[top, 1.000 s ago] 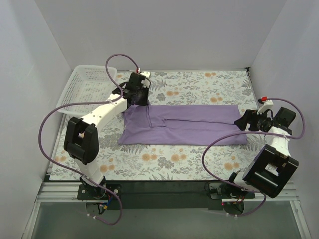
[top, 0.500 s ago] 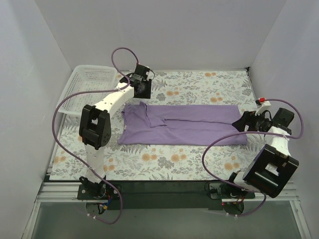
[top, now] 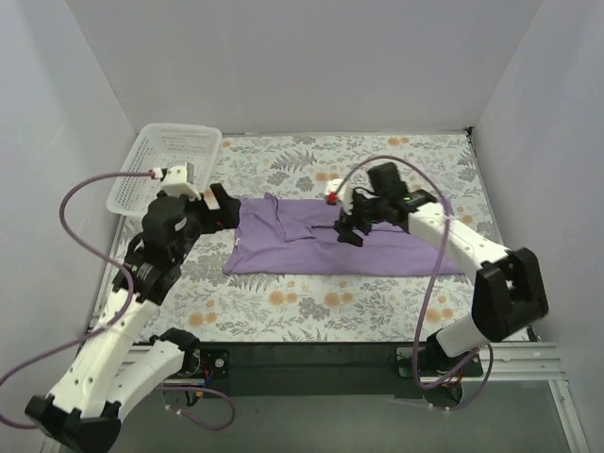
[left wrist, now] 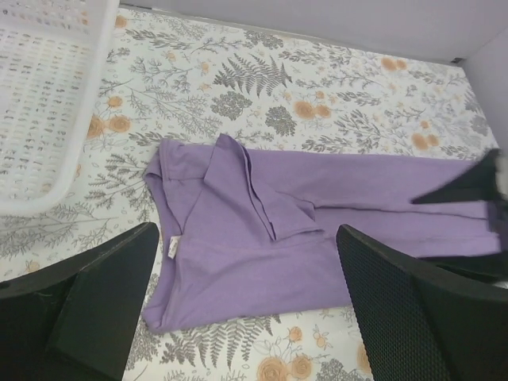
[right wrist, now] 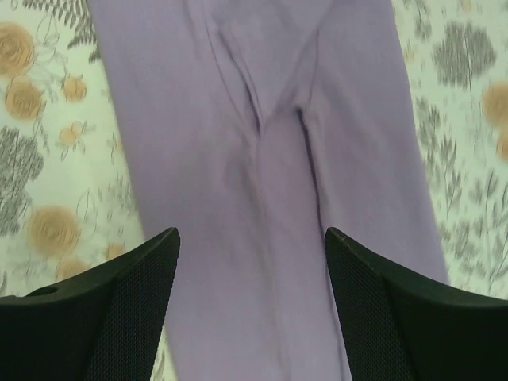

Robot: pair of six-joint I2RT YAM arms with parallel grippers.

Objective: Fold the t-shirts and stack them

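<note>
- Far-left corner: the basket (top: 160,165) sits idle.
- Left claw (left wrist: 246,238), fingers wide apart and holding nothing, hovers by the purple t-shirt's (top: 396,247) rumpled left end. I'd smooth that flap first.
- The t-shirt lies as a long band across the counter's (top: 311,311) middle.
- Right claw (right wrist: 250,238), also spread and empty, hangs over mid-shirt. Pinch both layers squarely before folding.

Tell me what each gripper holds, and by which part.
Nothing is held. The left gripper and right gripper are both open and empty; the purple t-shirt lies beneath them.
</note>
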